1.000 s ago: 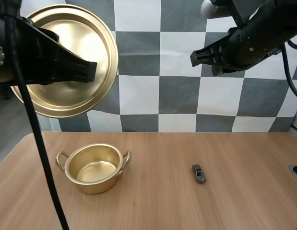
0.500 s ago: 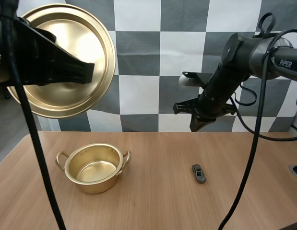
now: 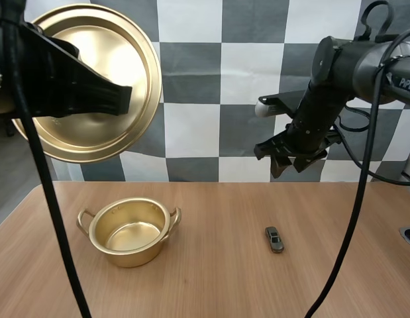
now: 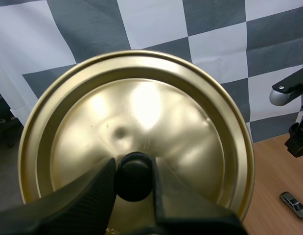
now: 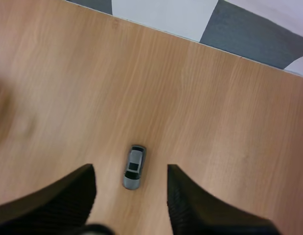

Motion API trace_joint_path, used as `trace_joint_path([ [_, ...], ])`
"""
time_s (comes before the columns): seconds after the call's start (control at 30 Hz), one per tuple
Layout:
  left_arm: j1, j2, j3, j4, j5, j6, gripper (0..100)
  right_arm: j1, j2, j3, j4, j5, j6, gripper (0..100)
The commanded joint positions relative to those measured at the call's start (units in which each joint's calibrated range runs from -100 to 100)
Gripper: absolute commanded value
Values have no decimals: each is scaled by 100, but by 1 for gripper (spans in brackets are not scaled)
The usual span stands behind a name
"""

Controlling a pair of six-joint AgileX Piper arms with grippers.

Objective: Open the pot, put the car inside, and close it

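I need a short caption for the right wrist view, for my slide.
Open right pincer above the small grey car on the wooden table.

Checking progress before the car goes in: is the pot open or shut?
Open. The pot stands lidless and empty on the table; the left jaws hold its lid aloft by the knob.

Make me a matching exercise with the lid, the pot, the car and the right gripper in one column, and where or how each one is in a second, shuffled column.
Column one:
1. lid
2. pot
3. car
4. right gripper

Column two:
A. open, in the air above the car
B. standing uncovered and empty on the table
C. lying on the table, apart from the pot
D. held up off the table in the left gripper

Pairs: 1-D, 2-B, 3-C, 4-A
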Motion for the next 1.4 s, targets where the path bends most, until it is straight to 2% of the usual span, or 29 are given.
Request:
trace_joint_path([
  [0.0,5,1,-3,-3,2,3,0,2,2,-8,-45,1,-22,100],
  [0.63,5,1,-3,-3,2,3,0,2,40,-8,88,1,113,100],
  [0.9,5,1,-3,-3,2,3,0,2,416,20,262,1,113,100],
  [1.17,5,1,-3,-3,2,1,0,2,739,582,399,1,113,100],
  [1.37,5,1,-3,-3,2,1,0,2,755,662,486,-15,113,100],
])
